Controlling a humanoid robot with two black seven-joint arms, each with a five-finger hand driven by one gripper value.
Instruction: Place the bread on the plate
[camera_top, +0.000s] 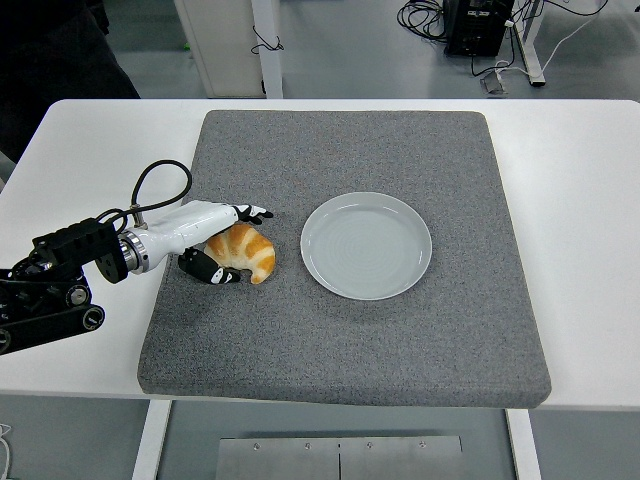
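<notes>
Closing the white left hand (222, 243) loosely around the golden curved bread (245, 251), not gripping yet, to carry it onto the round grey plate (366, 246) nearby.

One croissant (247, 252), one plate (366, 246), one grey mat (345, 160), one hand (216, 240).

light: bright, even, pretty much overhead | shadows: soft, faint ones right under the plate (366, 246) rim and croissant (244, 252) | glare: mild sheen on the white table (580, 200) | focus: sharp all over, no motion blur | edges: slight wide-angle bend
</notes>
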